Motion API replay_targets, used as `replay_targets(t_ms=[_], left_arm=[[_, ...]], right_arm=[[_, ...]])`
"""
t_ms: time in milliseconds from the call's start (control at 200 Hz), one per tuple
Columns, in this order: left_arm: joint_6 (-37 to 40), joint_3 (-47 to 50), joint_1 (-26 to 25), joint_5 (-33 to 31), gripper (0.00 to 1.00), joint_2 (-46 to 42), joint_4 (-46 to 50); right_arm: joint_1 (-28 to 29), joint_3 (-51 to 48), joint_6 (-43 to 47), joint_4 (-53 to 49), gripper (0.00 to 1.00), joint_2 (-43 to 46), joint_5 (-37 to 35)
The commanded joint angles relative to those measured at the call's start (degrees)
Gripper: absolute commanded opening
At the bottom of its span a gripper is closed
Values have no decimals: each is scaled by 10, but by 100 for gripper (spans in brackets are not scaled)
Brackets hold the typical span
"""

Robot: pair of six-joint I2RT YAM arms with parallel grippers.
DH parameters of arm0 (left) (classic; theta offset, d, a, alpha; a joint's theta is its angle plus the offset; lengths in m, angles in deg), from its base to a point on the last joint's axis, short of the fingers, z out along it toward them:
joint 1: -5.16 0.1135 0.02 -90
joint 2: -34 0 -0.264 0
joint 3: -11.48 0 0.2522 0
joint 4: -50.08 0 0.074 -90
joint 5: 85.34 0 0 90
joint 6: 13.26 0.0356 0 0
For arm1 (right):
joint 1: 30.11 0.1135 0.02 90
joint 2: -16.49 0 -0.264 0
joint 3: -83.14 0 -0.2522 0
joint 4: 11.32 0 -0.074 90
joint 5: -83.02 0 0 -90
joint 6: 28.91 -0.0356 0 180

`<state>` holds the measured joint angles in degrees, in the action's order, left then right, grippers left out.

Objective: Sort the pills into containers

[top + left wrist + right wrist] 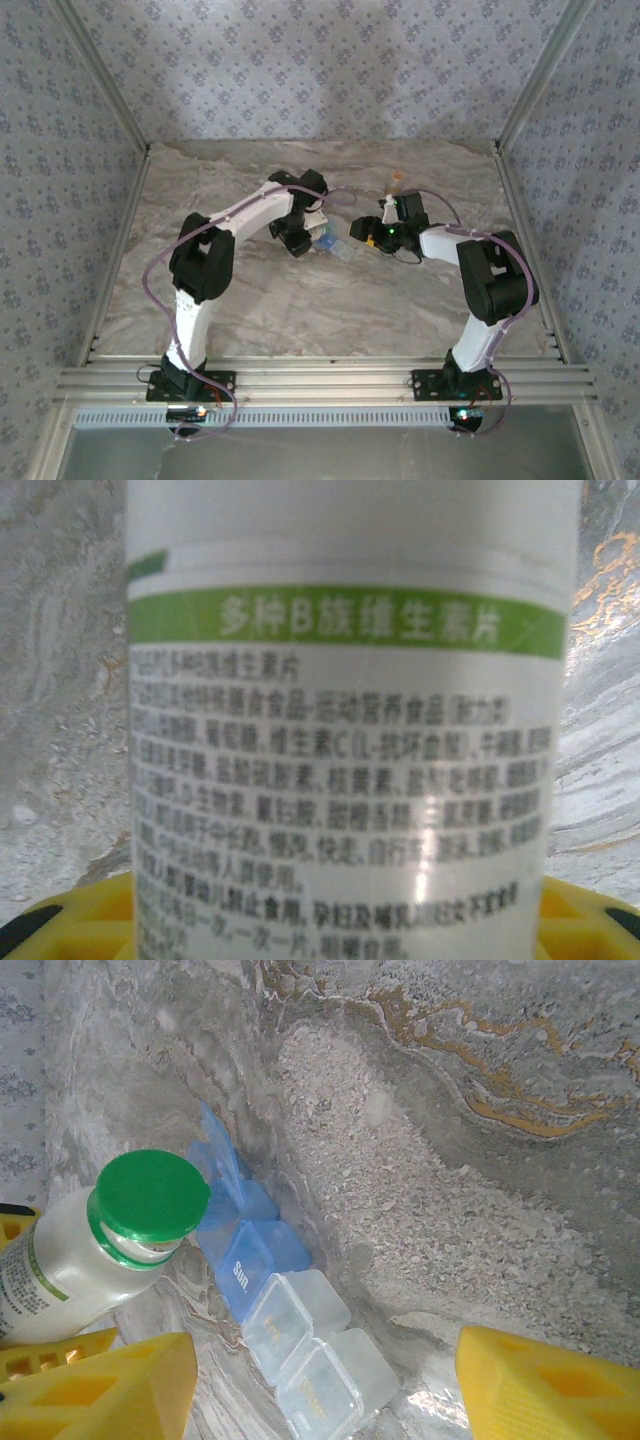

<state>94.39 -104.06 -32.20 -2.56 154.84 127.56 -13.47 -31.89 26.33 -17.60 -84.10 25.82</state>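
Note:
My left gripper [297, 238] is shut on a white bottle [350, 730] with a green band and a green cap [150, 1195]; its yellow fingers [60, 925] flank the bottle's sides. The cap is on. The bottle [70, 1260] leans beside the blue end of the containers [265, 1260], a pill box lying on the table [335, 248] with blue and clear compartments, one raised lid and a shut one marked "Sun.". My right gripper [325, 1385] hangs open just above the clear compartments, holding nothing. The pills are out of view.
A small orange-topped object [397, 178] stands behind the right gripper near the back of the marble table [250, 310]. Metal frame posts [525, 95] and patterned walls close in the sides and back. An aluminium rail [320, 380] runs along the near edge.

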Motion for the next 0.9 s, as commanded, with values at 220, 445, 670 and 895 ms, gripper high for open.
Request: replay_targets(t_ms=[220, 445, 670, 895], left_arm=[[41, -15, -22, -57, 0, 13, 29], [63, -1, -40, -134, 0, 17, 15], [85, 19, -52, -175, 0, 16, -5], [107, 33, -61, -230, 0, 9, -25]], right_arm=[[3, 3, 0, -16, 71, 1, 1], [5, 4, -1, -16, 71, 0, 1], [8, 6, 0, -19, 71, 0, 1], [8, 6, 1, -21, 71, 1, -1]])
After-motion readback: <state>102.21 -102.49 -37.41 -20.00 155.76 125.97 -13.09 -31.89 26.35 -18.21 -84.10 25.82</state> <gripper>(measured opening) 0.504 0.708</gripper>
